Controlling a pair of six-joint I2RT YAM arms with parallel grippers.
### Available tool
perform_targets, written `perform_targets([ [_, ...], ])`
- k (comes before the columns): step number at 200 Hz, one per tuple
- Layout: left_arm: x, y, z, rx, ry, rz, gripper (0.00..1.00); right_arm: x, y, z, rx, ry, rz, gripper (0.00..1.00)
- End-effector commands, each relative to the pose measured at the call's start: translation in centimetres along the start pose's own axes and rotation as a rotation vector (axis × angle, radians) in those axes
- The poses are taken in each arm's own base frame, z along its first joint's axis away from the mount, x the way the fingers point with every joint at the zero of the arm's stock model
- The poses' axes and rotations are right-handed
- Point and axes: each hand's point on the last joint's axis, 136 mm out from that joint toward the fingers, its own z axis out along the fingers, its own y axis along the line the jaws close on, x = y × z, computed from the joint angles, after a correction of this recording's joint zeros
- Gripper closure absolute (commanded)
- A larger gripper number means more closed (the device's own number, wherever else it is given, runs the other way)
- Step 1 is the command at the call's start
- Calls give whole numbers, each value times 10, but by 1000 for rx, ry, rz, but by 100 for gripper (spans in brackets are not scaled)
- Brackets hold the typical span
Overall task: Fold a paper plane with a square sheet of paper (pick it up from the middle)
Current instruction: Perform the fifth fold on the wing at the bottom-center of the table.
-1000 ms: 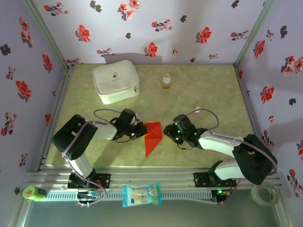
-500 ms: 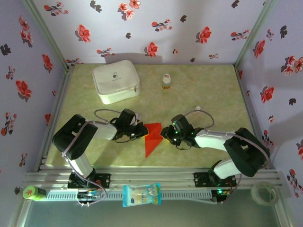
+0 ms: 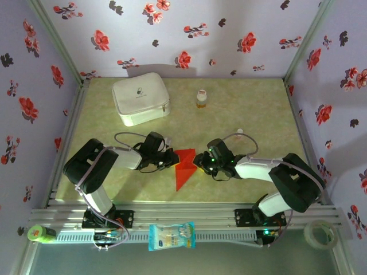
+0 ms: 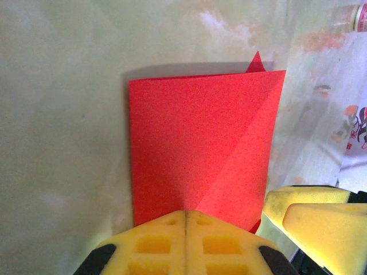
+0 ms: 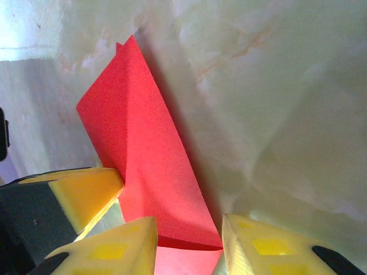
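Half of the table (image 3: 258,114), the far half, carries only stored items, chiefly a white zip case (image 3: 141,98), well apart from the work at the near centre. At that centre lies the square sheet of paper (image 3: 184,166), partly folded into a rectangle with one diagonal flap and a point aimed at the near edge. The left gripper (image 4: 184,220) is closed, its pads pressed together at the sheet's left edge, exactly where the diagonal crease ends. Its likely purpose is to anchor the sheet so that it cannot slide while the other side is worked. Whether the paper is pinched between the pads or merely pressed to the table cannot be determined. The right gripper (image 5: 188,243) has its jaws parted, one finger on each side of a raised red flap, not clamped on it. This stance suits lifting or turning the flap for the next crease. A small bottle (image 3: 201,98) stands near the case, away from both grippers.
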Motion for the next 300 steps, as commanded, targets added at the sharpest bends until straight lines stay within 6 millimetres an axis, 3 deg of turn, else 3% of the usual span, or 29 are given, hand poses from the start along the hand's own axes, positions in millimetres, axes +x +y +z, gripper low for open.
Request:
perform_targets([
  [1, 10, 8, 3, -23, 40, 7, 94, -2, 4, 0, -23, -2, 8, 65],
  [79, 8, 7, 3, -21, 36, 6, 94, -1, -10, 1, 34, -6, 18, 65],
  [185, 8, 6, 3, -21, 36, 4, 94, 2, 7, 7, -48, 32, 5, 65],
  [300, 9, 7, 2, -19, 36, 5, 94, -7, 17, 4, -102, 21, -59, 64],
])
